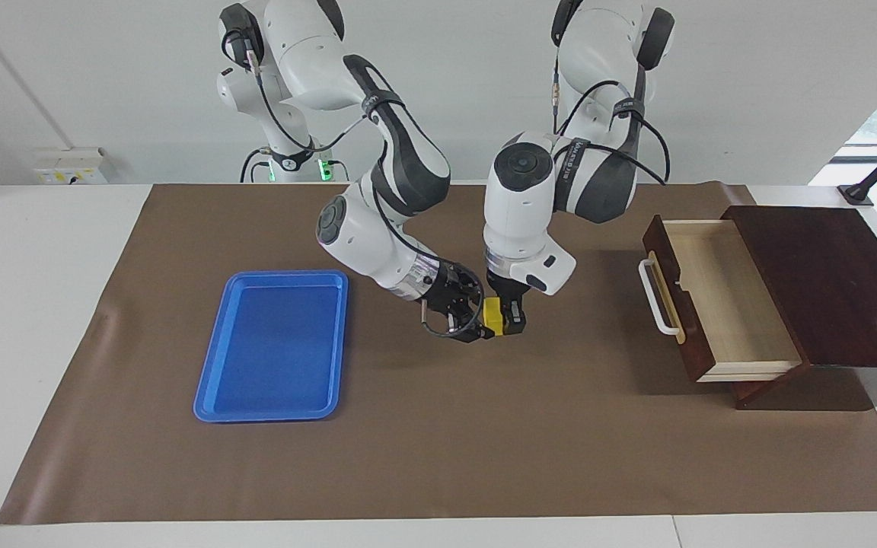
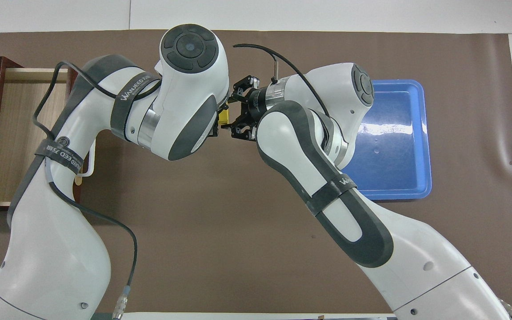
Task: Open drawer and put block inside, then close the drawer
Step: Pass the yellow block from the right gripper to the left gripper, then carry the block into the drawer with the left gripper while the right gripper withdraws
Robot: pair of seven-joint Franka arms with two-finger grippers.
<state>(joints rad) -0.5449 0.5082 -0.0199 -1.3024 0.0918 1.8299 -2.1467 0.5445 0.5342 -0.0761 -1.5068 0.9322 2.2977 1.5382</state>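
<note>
The yellow block (image 1: 492, 316) is in the air over the middle of the brown mat, between my two grippers. My right gripper (image 1: 478, 318) reaches in sideways from the tray's end, with a finger above and a finger below the block, opening to let go of it. My left gripper (image 1: 511, 320) points straight down and is against the block's side toward the drawer. In the overhead view only a sliver of the block (image 2: 223, 116) shows beside the right gripper (image 2: 228, 116); the left hand hides its own gripper. The drawer (image 1: 720, 297) is pulled open, its pale interior empty and its white handle (image 1: 655, 297) facing the mat's middle.
A flat blue tray (image 1: 275, 346) lies on the mat toward the right arm's end, empty. The dark wooden box (image 1: 834, 285) stands at the left arm's end of the table. Both arms crowd the space over the mat's middle.
</note>
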